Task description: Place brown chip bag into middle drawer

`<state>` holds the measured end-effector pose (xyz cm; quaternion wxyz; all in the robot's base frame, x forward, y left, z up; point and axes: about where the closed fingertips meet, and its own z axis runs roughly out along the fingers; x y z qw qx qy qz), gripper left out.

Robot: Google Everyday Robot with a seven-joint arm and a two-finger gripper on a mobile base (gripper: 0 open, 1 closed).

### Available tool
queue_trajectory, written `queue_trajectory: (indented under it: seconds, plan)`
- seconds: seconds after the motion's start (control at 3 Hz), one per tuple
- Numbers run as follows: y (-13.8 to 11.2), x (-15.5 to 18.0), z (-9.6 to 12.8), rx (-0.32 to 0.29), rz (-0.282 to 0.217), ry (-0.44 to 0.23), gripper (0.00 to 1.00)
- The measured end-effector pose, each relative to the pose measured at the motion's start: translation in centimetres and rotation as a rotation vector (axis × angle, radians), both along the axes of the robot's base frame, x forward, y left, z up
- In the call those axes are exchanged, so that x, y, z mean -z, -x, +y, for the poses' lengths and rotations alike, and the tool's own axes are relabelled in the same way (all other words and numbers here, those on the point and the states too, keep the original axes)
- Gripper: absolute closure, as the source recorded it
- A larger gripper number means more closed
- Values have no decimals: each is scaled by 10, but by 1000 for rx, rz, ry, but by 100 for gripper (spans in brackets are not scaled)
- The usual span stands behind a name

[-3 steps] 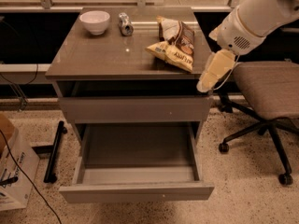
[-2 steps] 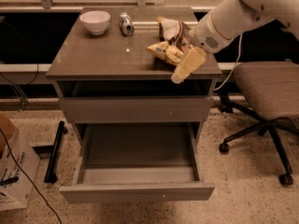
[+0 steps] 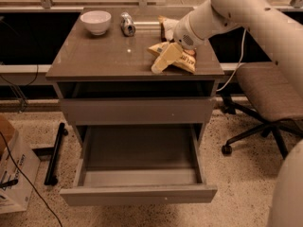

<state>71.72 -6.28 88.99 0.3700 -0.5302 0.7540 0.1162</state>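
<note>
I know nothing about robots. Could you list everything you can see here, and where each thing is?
cabinet: one, grey-brown, centre
middle drawer: one, grey, pulled open low in the cabinet
brown chip bag: one, yellow-tan with dark lettering, right side of the cabinet top
bowl: one, white, back left of the top
can: one, silver, on its side right of the bowl
office chair: one, brownish seat, right of the cabinet
cardboard box: one, pale, on the floor at left
arm: one, white, reaching in from the upper right
gripper: one, cream, over the cabinet top at the bag's front-left edge
</note>
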Motion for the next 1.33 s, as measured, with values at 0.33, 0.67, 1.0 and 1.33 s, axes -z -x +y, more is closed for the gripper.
queue_trajectory:
  seconds: [0.33,0.67,1.0,1.33]
  plan:
    - [-30,5,3,21,-17,-29,0]
    - [-49,10,4,39,-22,-13,19]
    - [-55,19,-1,71,-17,21,42]
    - [-53,31,-4,91,-3,56,65]
